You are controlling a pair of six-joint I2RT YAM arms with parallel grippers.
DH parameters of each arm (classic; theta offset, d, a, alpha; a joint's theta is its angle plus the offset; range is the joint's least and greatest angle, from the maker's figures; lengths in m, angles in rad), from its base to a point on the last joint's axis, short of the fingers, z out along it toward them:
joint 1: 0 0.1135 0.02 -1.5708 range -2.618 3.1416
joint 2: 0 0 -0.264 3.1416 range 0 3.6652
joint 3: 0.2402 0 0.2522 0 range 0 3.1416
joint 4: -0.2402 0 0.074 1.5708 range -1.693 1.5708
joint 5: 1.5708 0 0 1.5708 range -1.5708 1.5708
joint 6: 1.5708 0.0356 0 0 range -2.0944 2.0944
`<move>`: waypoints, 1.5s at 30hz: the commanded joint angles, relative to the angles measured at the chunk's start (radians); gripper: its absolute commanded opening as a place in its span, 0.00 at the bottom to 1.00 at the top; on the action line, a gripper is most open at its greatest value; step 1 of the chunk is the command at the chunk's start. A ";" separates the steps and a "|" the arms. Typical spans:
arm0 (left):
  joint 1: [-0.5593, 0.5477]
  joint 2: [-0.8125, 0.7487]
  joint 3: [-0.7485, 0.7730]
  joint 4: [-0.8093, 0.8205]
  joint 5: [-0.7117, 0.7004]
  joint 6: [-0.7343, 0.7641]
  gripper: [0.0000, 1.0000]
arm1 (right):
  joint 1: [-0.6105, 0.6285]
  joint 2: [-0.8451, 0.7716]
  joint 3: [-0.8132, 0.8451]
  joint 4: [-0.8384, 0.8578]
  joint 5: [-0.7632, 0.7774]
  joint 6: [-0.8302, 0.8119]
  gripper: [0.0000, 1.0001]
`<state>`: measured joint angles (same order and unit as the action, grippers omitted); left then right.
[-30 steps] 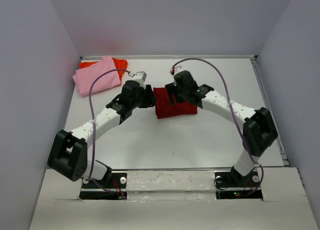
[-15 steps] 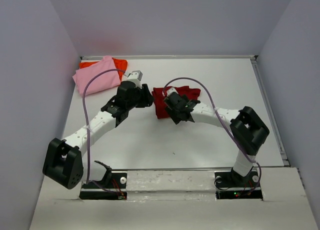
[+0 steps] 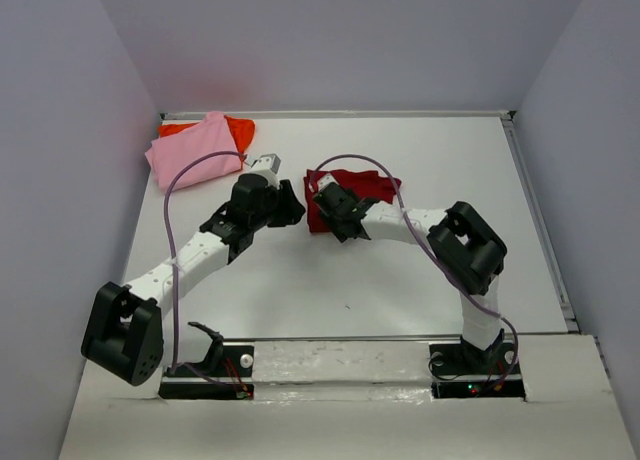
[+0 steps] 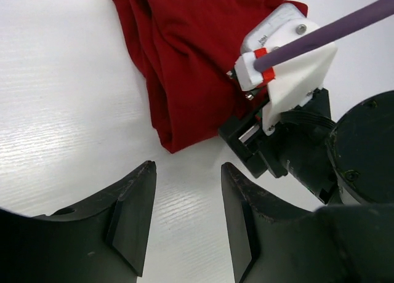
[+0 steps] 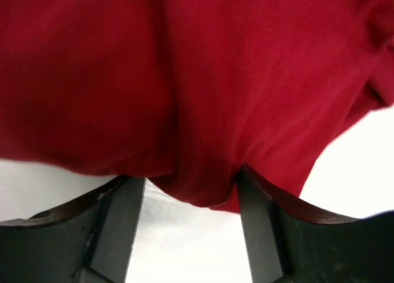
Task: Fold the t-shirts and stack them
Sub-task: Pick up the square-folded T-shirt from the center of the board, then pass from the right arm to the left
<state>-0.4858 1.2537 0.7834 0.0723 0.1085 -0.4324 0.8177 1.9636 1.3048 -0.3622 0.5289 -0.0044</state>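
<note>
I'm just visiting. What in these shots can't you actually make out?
- Orange-red shirt: top view, mostly under the pink shirt; its fold is hidden.
- Crimson shirt: top view, its near left part is covered by the right gripper; right wrist view, cut off by the frame edges.
- Right gripper's hold: right wrist view, cloth lies between the fingers, but whether it is pinched cannot be told.
</note>
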 commanded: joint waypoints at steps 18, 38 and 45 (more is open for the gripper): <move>0.023 0.107 -0.210 0.314 0.013 -0.166 0.56 | 0.001 -0.057 0.057 0.028 -0.194 0.017 0.00; 0.202 0.314 -0.334 0.791 0.227 -0.304 0.74 | -0.058 -0.166 0.077 -0.055 -0.216 -0.026 0.00; 0.248 0.519 -0.404 1.165 0.407 -0.480 0.98 | -0.068 -0.166 0.097 -0.055 -0.208 -0.031 0.00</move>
<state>-0.2577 1.6783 0.4240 0.9932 0.4034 -0.8021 0.7586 1.8275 1.3491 -0.4278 0.3206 -0.0223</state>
